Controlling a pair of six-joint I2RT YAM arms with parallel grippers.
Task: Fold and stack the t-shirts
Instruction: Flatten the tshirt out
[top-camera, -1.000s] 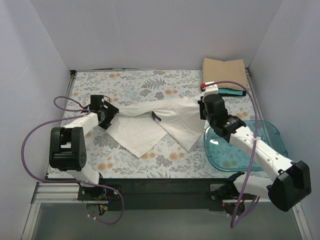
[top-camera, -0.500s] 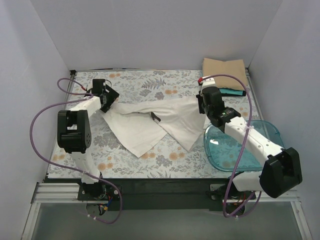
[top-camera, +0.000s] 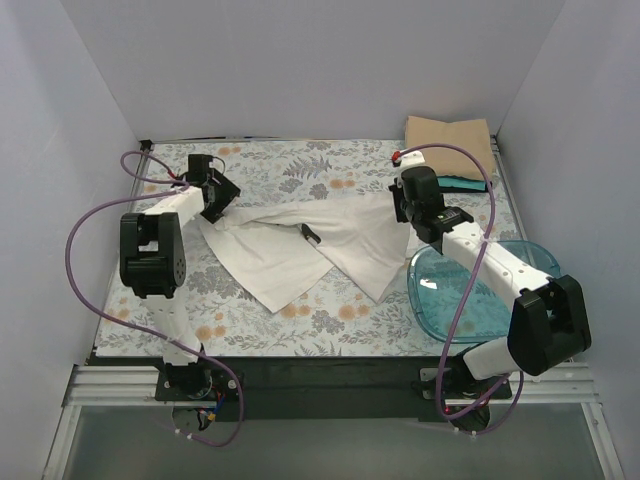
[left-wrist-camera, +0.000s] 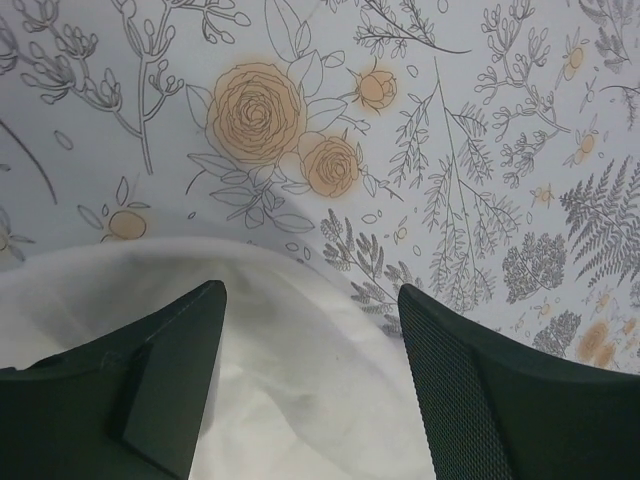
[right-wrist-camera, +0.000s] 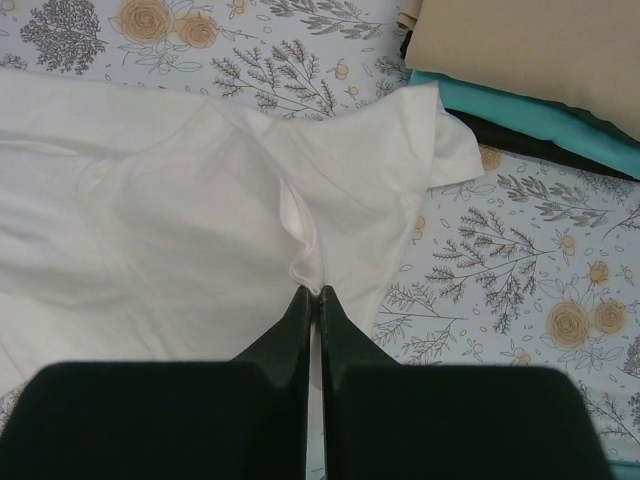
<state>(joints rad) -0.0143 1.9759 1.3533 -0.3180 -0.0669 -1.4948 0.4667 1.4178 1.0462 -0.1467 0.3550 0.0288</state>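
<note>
Both arms have reached farther across the floral table cover (top-camera: 300, 165). My right gripper (right-wrist-camera: 312, 296) is clenched on a fold of the off-white t-shirt (top-camera: 300, 245), which lies spread mid-table. My left gripper (left-wrist-camera: 310, 300) hangs released over its edge. Tan, teal and black folded t-shirts (top-camera: 450, 140) sit stacked far right.

Off-white t-shirt (top-camera: 330, 240): unfolded and wrinkled, lying across the middle of the bench (top-camera: 330, 320), stretched left to right, with two pointed flaps trailing toward the near edge. One short sleeve (right-wrist-camera: 425, 140) reaches the folded shirts in the far right corner. A ridge of its cloth is pinched in the closed jaws of the right gripper (right-wrist-camera: 312, 292). Tan t-shirt (top-camera: 450, 135): folded to a rectangle, topmost. Teal t-shirt (right-wrist-camera: 520, 115): folded beneath it, only one edge showing. Black t-shirt (right-wrist-camera: 545, 148): lowest, only a thin strip visible
</note>
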